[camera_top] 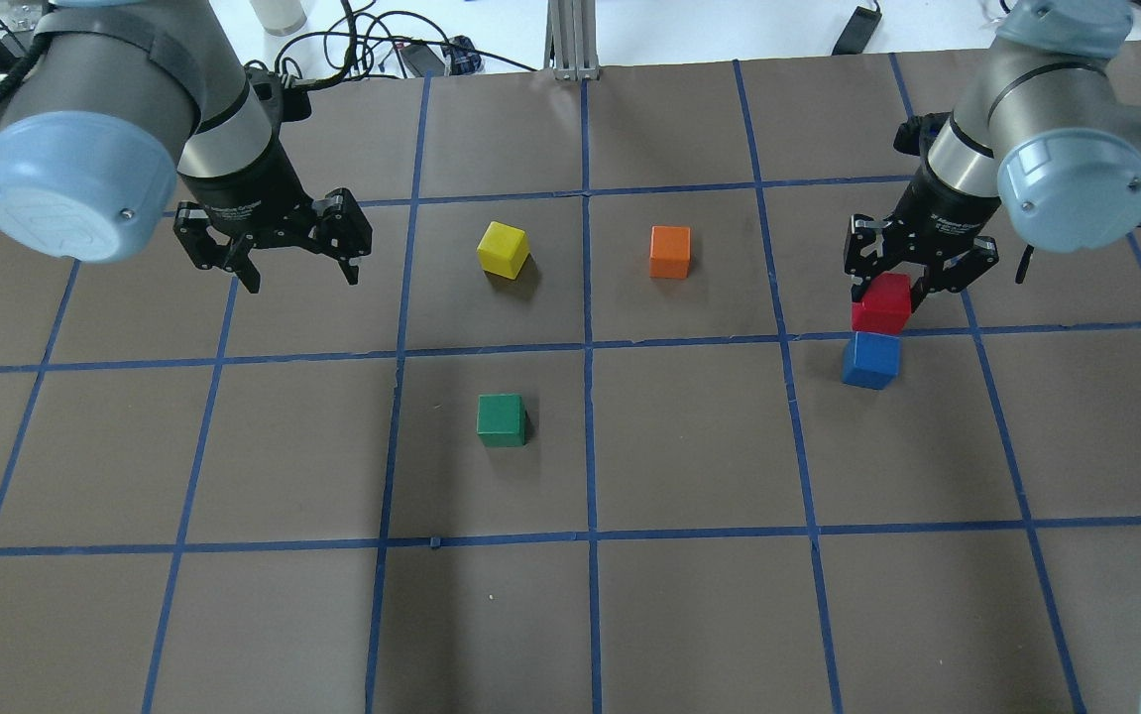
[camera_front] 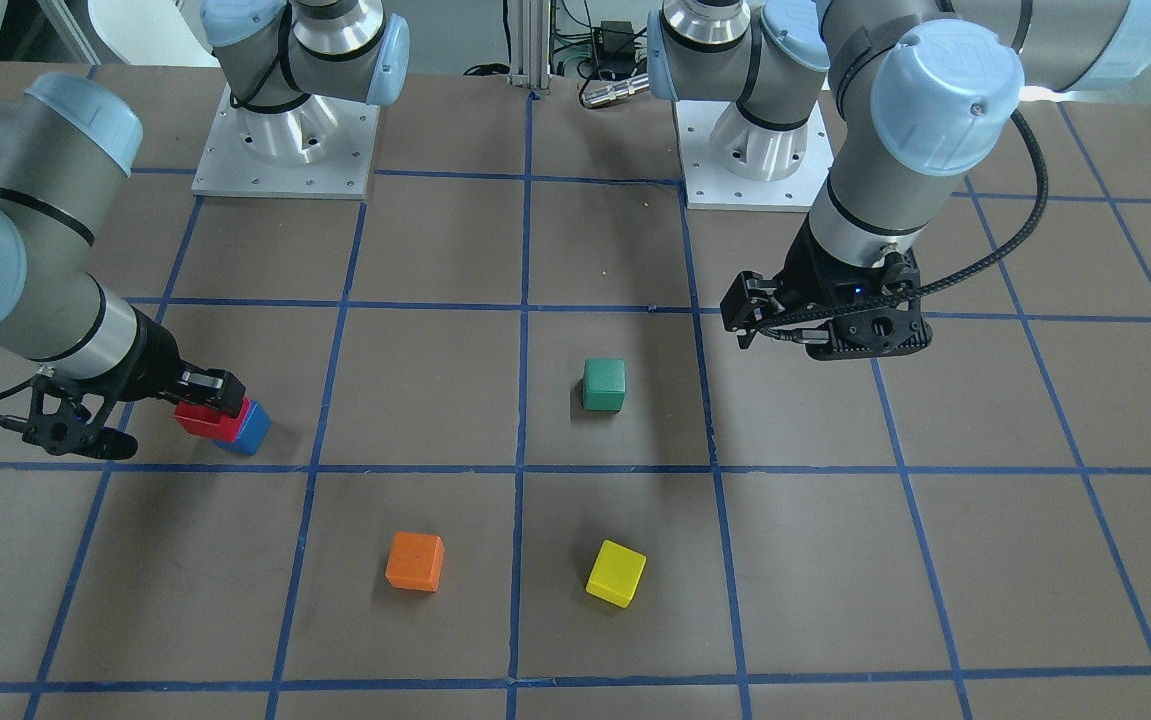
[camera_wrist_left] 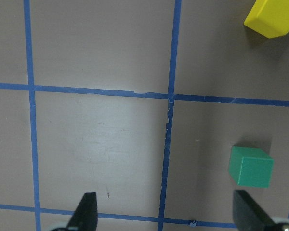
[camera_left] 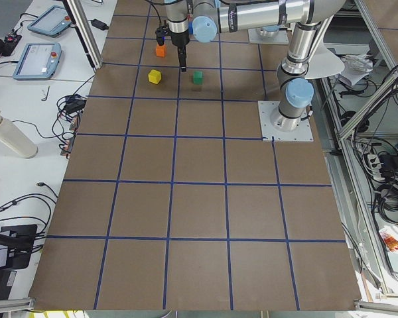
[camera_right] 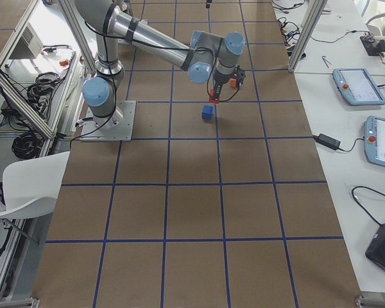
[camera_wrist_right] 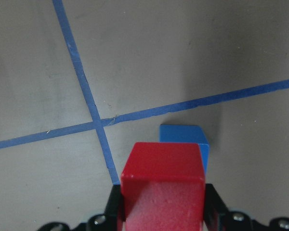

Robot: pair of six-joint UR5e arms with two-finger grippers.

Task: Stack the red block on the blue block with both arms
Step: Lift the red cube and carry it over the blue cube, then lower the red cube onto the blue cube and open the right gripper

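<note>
**Right hand** [camera_top: 889, 296]. You see its two fingers [camera_wrist_right: 114, 211] drawn in narrow on the red block [camera_wrist_right: 163, 192], one on each side face. The block is carried above the desk [camera_top: 689, 446]. Just below this hand and a little ahead of it, the blue block [camera_wrist_right: 183, 137] lies flat on the desk. In the wrist view the red block covers the blue block's near edge. In the overhead and right-side views the two blocks appear to be apart, red above blue, but you cannot be sure of the gap from these angles. A crossing of blue tape lines [camera_wrist_right: 100, 122] lies just beside the blue block.

**Left hand** [camera_top: 302, 276]. You see it spread wide and holding nothing, pointing down over the desk, well apart from the right hand. The nearest thing to it is the green block [camera_wrist_left: 250, 166], which lies on the desk just off one fingertip in the wrist view. The yellow block [camera_wrist_left: 272, 17] lies farther out on the same side. The orange block [camera_top: 670, 252] lies beyond the yellow one, between the two hands. All three blocks rest on the desk, each apart from the others.
</note>
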